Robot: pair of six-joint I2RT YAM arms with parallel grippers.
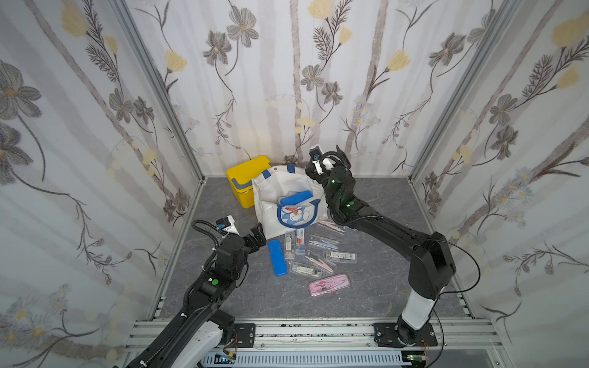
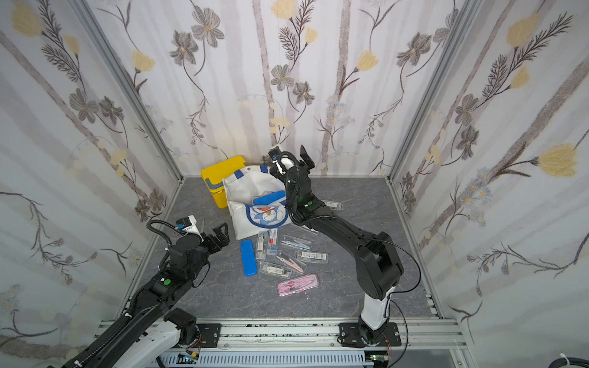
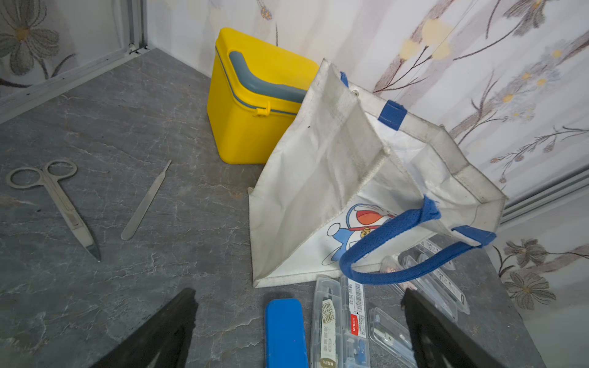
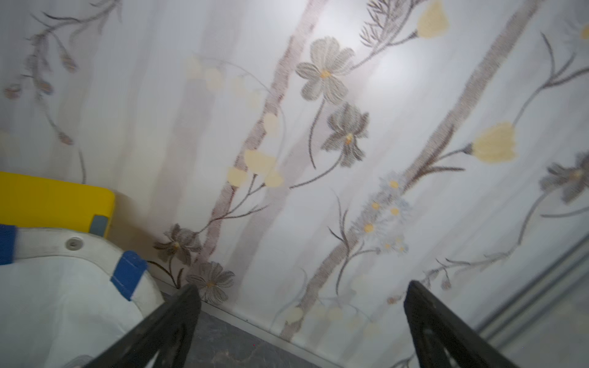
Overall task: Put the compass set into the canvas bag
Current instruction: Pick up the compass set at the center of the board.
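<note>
The white canvas bag [image 1: 280,188] [image 2: 245,191] [image 3: 318,178] [image 4: 63,286] with blue handles stands open at the back of the floor. A compass set case with a blue part [image 1: 296,198] [image 2: 269,198] rests in its mouth. More compass set cases lie in front of it: a blue one [image 1: 275,256] [image 3: 285,331], a pink one [image 1: 328,284] [image 2: 298,284] and several clear ones [image 1: 318,251]. My left gripper [image 1: 258,235] [image 2: 220,232] [image 3: 298,296] hangs open and empty by the bag's front left corner. Open and empty, my right gripper [image 1: 331,156] [image 2: 301,161] [image 4: 301,290] is raised beside the bag's rear right rim, facing the back wall.
A yellow plastic box [image 1: 245,178] [image 3: 255,105] stands against the back wall, touching the bag's left rear. Metal scissors [image 3: 54,197] and a thin metal handle [image 3: 146,200] lie on the grey floor left of the bag. Papered walls close in on three sides.
</note>
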